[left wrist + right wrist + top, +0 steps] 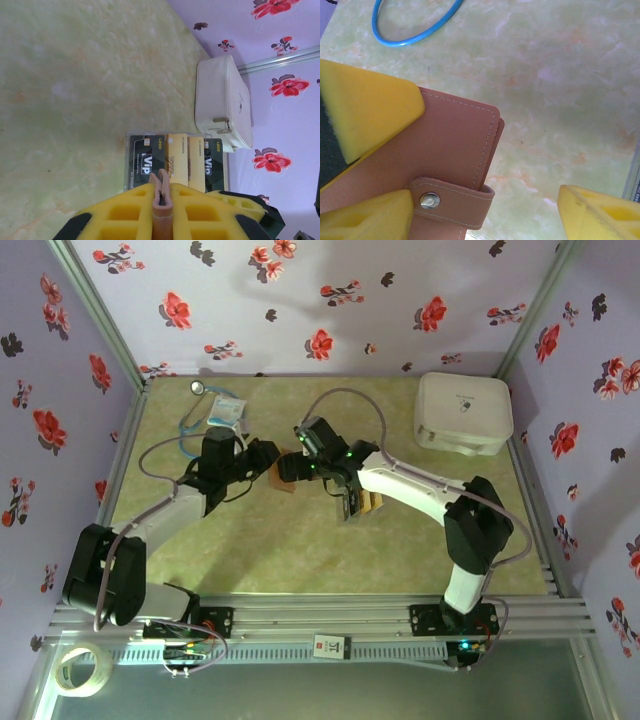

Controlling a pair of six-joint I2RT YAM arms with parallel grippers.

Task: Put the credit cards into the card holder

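The one brown card holder (450, 150) sits mid-table, its edge pinched in the closed left gripper (161, 205). The right gripper (490, 150) gapes wide over its strap corner, holding nothing. Near it lie four cards (172, 160) in a row, two black and two yellow, on a pale green marbled table (300, 560) boxed by lilac flowered walls (350, 300), with one white case (463, 412) in the far right corner.

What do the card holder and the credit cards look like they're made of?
The card holder looks like matte reddish-brown leather or imitation leather, judging by its stitched edges and shiny metal snap. The credit cards are thin, probably plastic, with smooth printed faces in black and yellow-orange.
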